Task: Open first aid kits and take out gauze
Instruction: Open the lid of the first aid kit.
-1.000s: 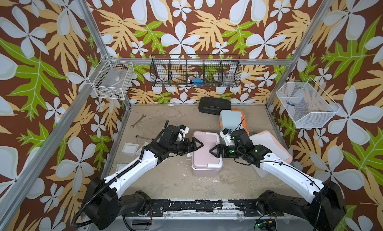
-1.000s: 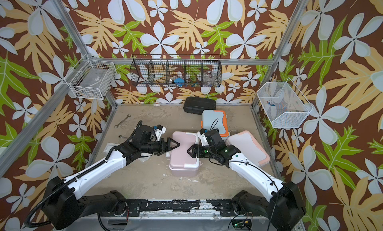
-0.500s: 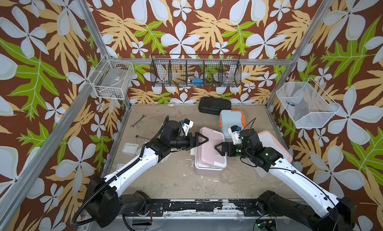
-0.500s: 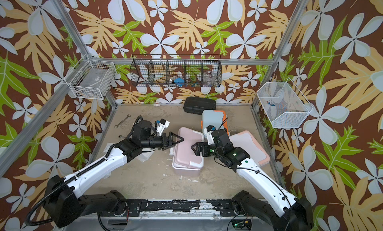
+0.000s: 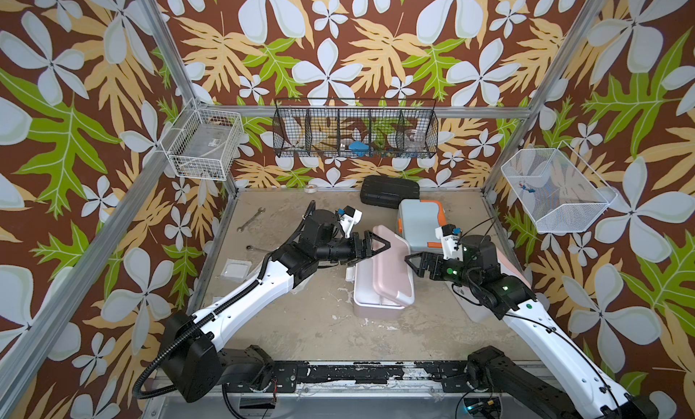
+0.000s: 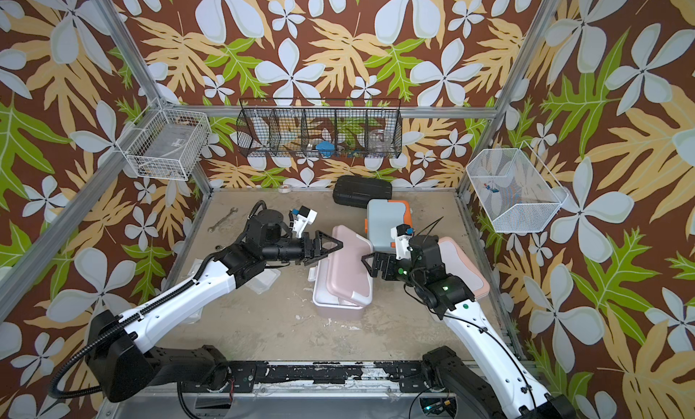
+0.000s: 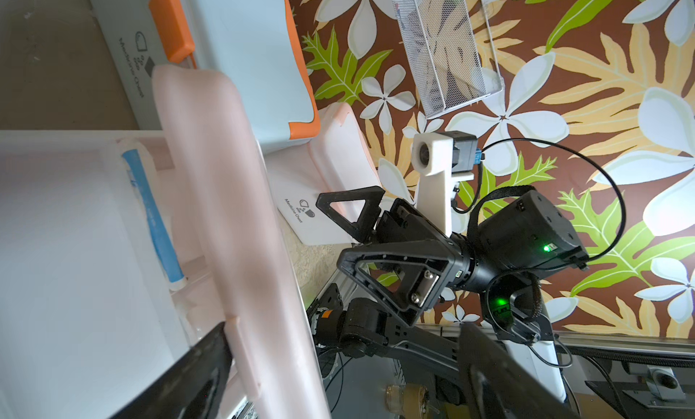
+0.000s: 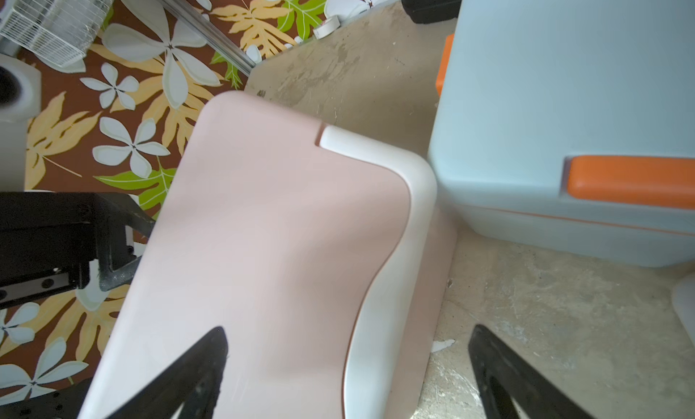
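Brown wallpaper with white flowers and green and tan leaves lines the walls behind aluminium posts, above a scuffed beige tabletop in even light.

Both top views look down from high at the front; wrist cameras — close in — share the pink kit.

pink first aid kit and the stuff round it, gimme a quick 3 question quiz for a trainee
1. True or false: the lid of the pink kit is fully shut.
2. Which kit stands nearest the black case? A. light blue kit B. pink kit C. both equally near
3. Are the left tool and the right tool open or shut?
Key: 1. False, the lid sits tilted and ajar. 2. A. 3. Both open.
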